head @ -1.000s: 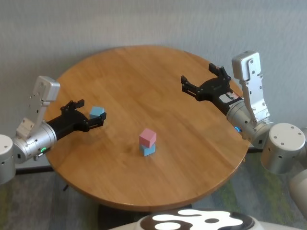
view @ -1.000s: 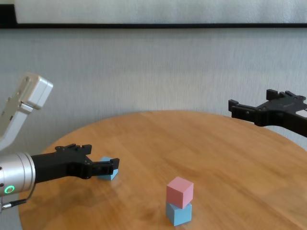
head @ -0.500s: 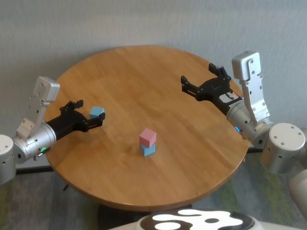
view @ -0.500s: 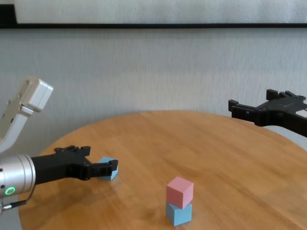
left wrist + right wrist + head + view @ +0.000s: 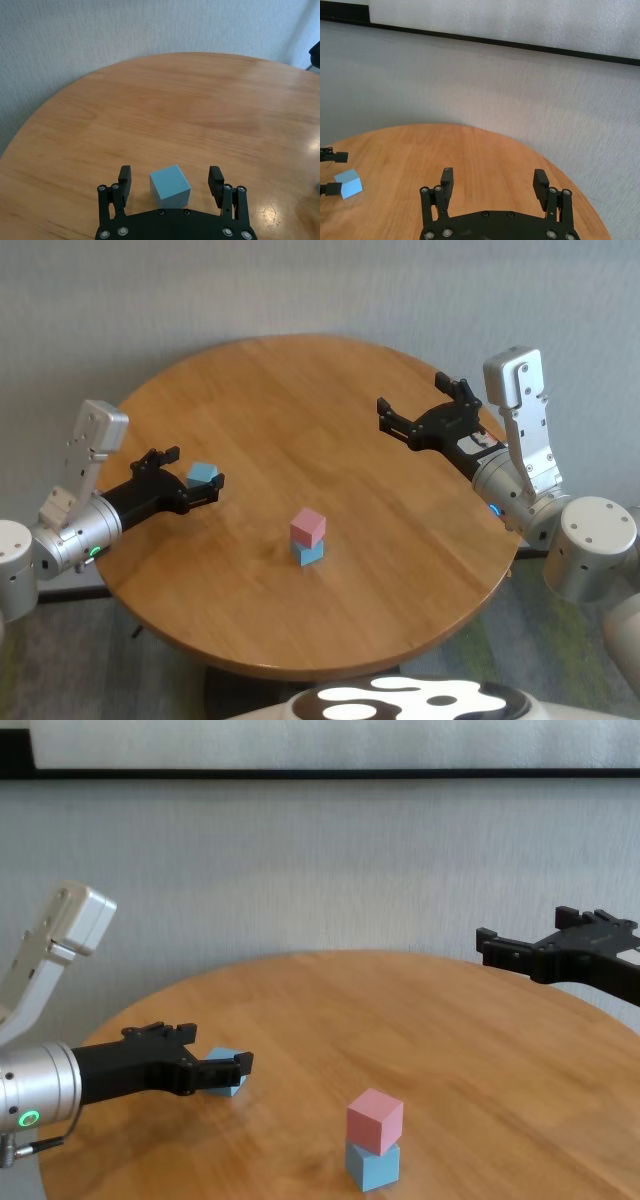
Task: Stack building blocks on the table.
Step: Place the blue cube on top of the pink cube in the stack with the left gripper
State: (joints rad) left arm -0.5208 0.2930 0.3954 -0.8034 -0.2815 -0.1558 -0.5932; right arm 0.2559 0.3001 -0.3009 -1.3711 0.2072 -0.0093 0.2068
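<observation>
The left end effector (image 5: 188,480) is held low over the left part of the round worktop (image 5: 330,400), with its fingers spread to either side of a loose light blue block (image 5: 203,474). In the left wrist view the block (image 5: 170,186) is seen resting on the wood between the two fingers (image 5: 124,180), with a gap on each side, so neither finger is touching it. In the chest view the same block (image 5: 226,1072) is partly hidden behind the near fingertip of the left end effector (image 5: 215,1063).

Near the middle of the worktop, towards its near edge, a pink block (image 5: 308,527) is set on top of a second light blue block (image 5: 309,553). The pink one is turned slightly against the one beneath, so the edges are not lined up (image 5: 375,1121). This pair is placed well apart from the loose block.

The right end effector (image 5: 413,416) is held up above the right side of the worktop, well away from all three blocks. Its fingers (image 5: 447,181) are spread wide and nothing is gripped between them
</observation>
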